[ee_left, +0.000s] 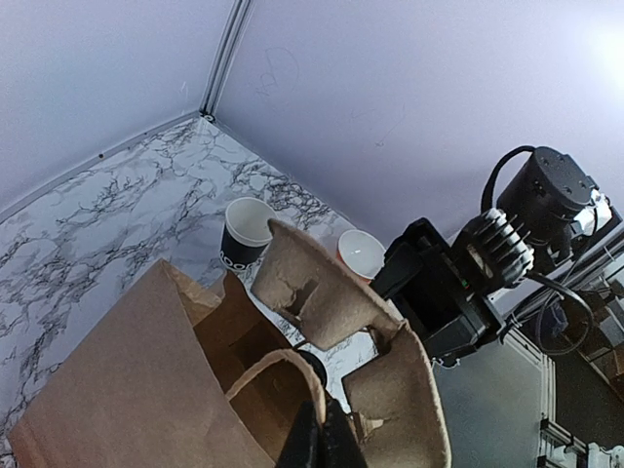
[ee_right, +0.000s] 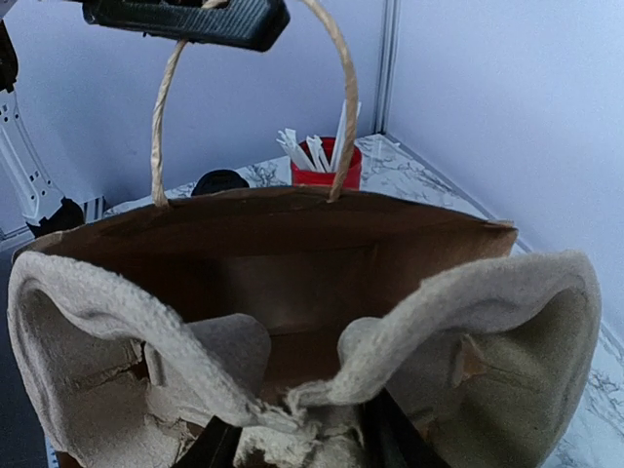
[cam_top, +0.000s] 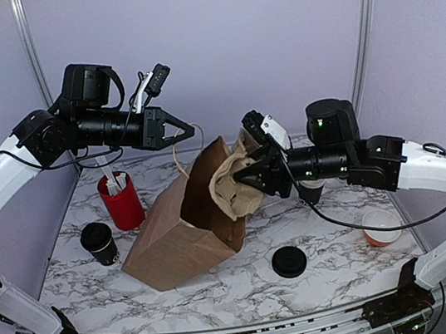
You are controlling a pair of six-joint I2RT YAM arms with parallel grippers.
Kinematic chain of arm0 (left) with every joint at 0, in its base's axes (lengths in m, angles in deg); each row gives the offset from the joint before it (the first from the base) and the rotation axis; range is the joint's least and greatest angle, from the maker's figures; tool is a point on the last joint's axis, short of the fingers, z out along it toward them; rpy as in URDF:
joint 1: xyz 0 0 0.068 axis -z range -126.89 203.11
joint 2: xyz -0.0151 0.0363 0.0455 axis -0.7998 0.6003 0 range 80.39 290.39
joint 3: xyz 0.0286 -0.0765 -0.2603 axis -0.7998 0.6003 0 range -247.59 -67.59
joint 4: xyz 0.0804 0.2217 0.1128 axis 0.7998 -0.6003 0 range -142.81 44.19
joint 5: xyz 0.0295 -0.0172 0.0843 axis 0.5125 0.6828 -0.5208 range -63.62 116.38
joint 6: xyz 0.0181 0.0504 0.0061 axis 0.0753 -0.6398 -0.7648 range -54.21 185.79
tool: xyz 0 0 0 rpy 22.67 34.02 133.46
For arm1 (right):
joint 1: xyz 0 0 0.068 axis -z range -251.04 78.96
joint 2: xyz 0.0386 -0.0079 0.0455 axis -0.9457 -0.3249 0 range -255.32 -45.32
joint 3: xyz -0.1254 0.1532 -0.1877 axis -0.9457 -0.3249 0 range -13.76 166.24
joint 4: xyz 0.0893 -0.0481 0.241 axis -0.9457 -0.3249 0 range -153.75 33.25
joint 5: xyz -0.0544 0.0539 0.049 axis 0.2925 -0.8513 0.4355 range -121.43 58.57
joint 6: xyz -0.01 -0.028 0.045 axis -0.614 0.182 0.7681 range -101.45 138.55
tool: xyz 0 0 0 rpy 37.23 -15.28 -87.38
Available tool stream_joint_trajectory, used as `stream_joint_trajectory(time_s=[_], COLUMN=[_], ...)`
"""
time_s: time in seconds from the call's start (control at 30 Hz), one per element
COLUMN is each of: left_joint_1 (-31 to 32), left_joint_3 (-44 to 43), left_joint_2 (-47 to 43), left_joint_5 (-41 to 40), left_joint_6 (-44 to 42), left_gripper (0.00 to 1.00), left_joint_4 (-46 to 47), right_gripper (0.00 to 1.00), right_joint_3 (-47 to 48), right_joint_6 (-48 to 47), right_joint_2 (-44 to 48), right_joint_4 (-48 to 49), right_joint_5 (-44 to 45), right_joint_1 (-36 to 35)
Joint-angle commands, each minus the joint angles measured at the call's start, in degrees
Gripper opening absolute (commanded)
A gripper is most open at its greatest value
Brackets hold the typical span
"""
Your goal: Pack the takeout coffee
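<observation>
The takeout coffee is a small all-black cup standing on the marble at the left, beside the red holder; its top shows in the right wrist view. No gripper is near it. My left gripper is shut on the brown paper bag's twine handle and holds it up. The bag lies tilted with its mouth facing right. My right gripper is shut on a grey pulp cup carrier at the bag's mouth.
The red holder holds white sticks. A flat black lid lies in front of the bag. An open orange cup stands at the right. An open black cup with a white inside stands behind my right arm.
</observation>
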Motion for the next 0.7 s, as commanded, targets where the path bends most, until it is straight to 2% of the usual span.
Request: stream_joint_trajectory(time_s=[0.0, 0.3, 0.67], left_joint_1=[0.45, 1.25, 3.11], left_joint_3=[-0.59, -0.69, -1.88], left_joint_2=[-0.18, -0.27, 0.50], left_joint_5=[0.14, -0.38, -1.28], left_joint_6=[0.18, 0.12, 1.28], left_gripper=[0.00, 0.00, 0.00], left_joint_4=[2.17, 2.63, 4.93], right_gripper=[0.37, 0.37, 0.35], right_joint_3=[-0.90, -2.14, -3.66], right_joint_6=[-0.20, 1.49, 3.04], right_joint_2=[0.11, -3.89, -6.67], right_joint_4=[8.62, 10.76, 11.33], right_joint_5=[-7.64, -13.55, -12.87], right_joint_1=[0.15, 0.06, 0.00])
